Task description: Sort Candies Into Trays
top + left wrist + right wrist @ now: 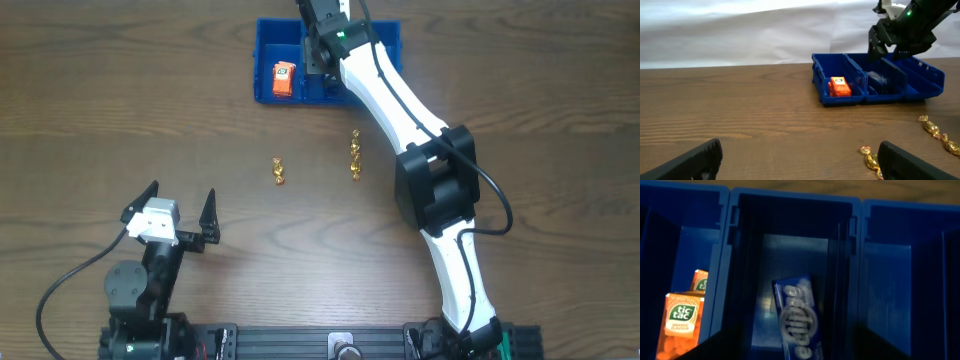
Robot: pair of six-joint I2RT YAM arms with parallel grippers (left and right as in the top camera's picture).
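A blue tray point(385, 40) with three compartments stands at the table's far side. Two orange candy boxes point(680, 322) lie in its left compartment. A blue gum pack point(799, 317) lies flat in the middle compartment. My right gripper point(322, 48) hangs open just above that middle compartment, with its fingers apart on either side of the pack and not touching it. Gold wrapped candies lie on the wood: a small cluster point(278, 172) at the centre and a longer string point(355, 155) to its right. My left gripper point(182, 212) stands open and empty, near its base.
The blue tray's right compartment point(905, 280) holds nothing. Bare brown wood lies between the left gripper and the gold candies. The right arm point(400, 100) stretches diagonally from its base over the table's right middle, close to the gold string.
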